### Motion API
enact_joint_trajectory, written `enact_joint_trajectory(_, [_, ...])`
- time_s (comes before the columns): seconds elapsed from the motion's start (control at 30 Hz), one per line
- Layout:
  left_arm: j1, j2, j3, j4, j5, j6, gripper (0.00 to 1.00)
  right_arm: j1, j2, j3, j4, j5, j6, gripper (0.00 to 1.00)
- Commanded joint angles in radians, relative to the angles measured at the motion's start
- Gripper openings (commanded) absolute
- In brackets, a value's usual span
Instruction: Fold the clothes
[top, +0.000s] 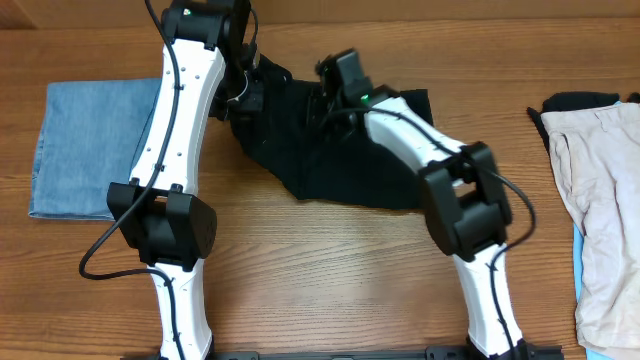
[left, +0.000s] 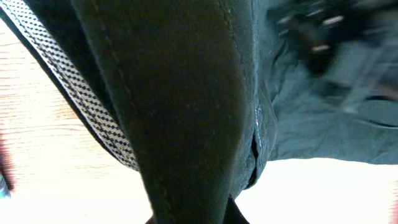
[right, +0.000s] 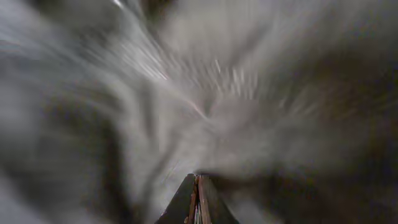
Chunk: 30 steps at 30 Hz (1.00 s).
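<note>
Table: broad brown wooden table top (top: 330, 290), bearing all the items below.
Main item: large, limp, matte black garment (top: 340, 165), crumpled at the middle of the far half of the table, between the two arms; its near edge lies loose on the wood.
Second item: pale beige cloth piece (top: 600, 200), spread unfolded at the right edge, well apart from the black garment; a dark scrap shows at its far end.
Third item: light-blue denim piece (top: 80, 150), a flat, squared rectangle at the left edge, partly under the left arm, apparently already folded.
Left arm: white jointed arm (top: 175, 130), reaching to the garment's far left corner.
Right arm: white jointed arm (top: 440, 165), reaching across the garment's far right part.
Left gripper (top: 245, 92): fingers hidden; closed down, and the wrist view shows a black seamed edge with a checked woven band (left: 81, 106) draped right at the camera, so it appears pinched.
Right gripper (right: 198, 193): fingers pressed together over the cloth; whether a fold lies between them cannot be told, as the view is blurred.
Step in hand: judged to be lifting and spreading the black garment. Best done by drawing both held points apart evenly, keeping the edge taut, and laying it flat before creasing.
Containers: none in view; nothing is boxed or binned.
</note>
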Motion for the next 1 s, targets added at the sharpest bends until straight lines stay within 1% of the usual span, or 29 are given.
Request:
enact_joint_trajectory(0.0, [-0.003,-0.029,0.031,-0.001,-0.02,0.007,0.04,0.053,0.085,0.011,0.007,0.014,0.038,0.04])
enact_joint_trajectory(0.1, [-0.003,-0.029,0.031,-0.006,-0.02,0.007,0.04,0.061,0.089,0.019,0.011,0.018,0.021,0.04])
enact_joint_trajectory(0.17, [-0.003,-0.029,0.031,-0.017,-0.023,0.007,0.04,0.044,0.048,0.068,-0.018,0.019,-0.013,0.04])
enact_joint_trajectory(0.33, [-0.003,-0.029,0.031,-0.028,-0.048,-0.001,0.04,-0.023,0.01,0.181,-0.05,0.024,-0.015,0.04])
enact_joint_trajectory(0.5, [-0.014,-0.029,0.031,-0.044,-0.048,-0.005,0.04,-0.037,0.032,0.18,-0.008,0.047,-0.015,0.04])
enact_joint_trajectory(0.63, [-0.031,-0.029,0.031,-0.044,-0.048,-0.009,0.04,-0.005,0.082,0.18,0.034,0.047,-0.016,0.04])
enact_joint_trajectory(0.9, [-0.052,-0.029,0.031,-0.043,-0.05,-0.011,0.04,0.032,0.161,0.179,0.05,0.055,-0.015,0.04])
enact_joint_trajectory(0.97, [-0.055,-0.029,0.031,-0.045,-0.065,-0.012,0.04,0.037,0.158,0.184,0.059,0.054,-0.04,0.04])
